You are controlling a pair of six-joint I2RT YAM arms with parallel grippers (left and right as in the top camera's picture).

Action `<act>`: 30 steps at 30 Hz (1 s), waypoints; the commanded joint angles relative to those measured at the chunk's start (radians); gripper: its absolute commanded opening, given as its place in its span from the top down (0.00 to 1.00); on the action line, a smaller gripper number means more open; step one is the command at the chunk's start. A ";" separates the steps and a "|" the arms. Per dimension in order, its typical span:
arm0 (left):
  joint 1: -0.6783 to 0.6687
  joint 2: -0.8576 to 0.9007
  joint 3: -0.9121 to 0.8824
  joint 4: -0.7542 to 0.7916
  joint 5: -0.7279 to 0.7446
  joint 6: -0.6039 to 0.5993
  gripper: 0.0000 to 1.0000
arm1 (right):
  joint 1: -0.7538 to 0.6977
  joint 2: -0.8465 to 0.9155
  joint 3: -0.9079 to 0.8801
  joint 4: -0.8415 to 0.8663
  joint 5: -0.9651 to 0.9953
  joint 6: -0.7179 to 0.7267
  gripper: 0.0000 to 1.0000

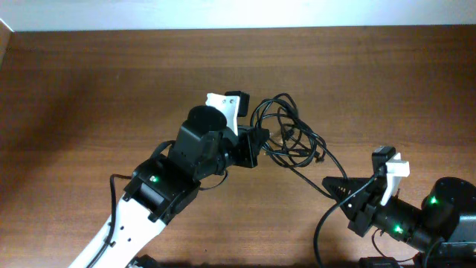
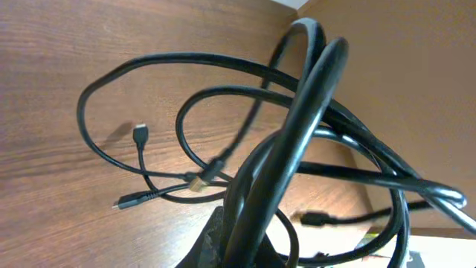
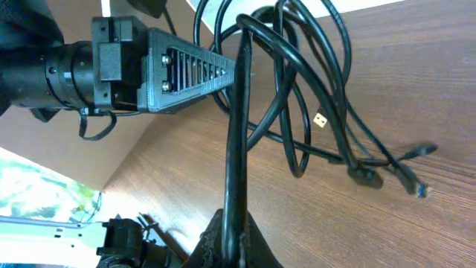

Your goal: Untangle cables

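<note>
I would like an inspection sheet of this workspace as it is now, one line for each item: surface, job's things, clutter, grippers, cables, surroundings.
surface: brown wooden table, grain visible.
job's things: black cables in one tangled bunch near mid-table; plug ends loose, among them a gold-tipped plug.
clutter: nothing seen.
grippers: left gripper shut on the bunch; right gripper shut on one strand.
cables: that strand runs straight from the right gripper up to the left gripper.
surroundings: pale strip beyond the table's far edge; a brown panel and a bright, greenish window-like area also seen.
</note>
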 commanded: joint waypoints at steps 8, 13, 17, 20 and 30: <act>0.035 -0.003 0.005 -0.011 0.158 0.421 1.00 | -0.003 -0.015 0.008 -0.002 0.045 -0.006 0.20; 0.035 -0.003 0.005 0.041 0.548 0.642 1.00 | -0.003 -0.015 0.008 0.005 0.108 -0.006 0.19; 0.036 -0.003 0.005 0.044 0.704 0.747 1.00 | -0.003 -0.015 0.008 -0.003 0.203 -0.006 0.19; 0.035 -0.003 0.005 0.051 0.752 0.761 1.00 | -0.003 -0.015 0.008 -0.006 0.215 -0.006 0.19; -0.061 -0.003 0.005 0.114 0.897 0.764 1.00 | -0.003 -0.015 0.008 -0.055 0.433 0.044 0.18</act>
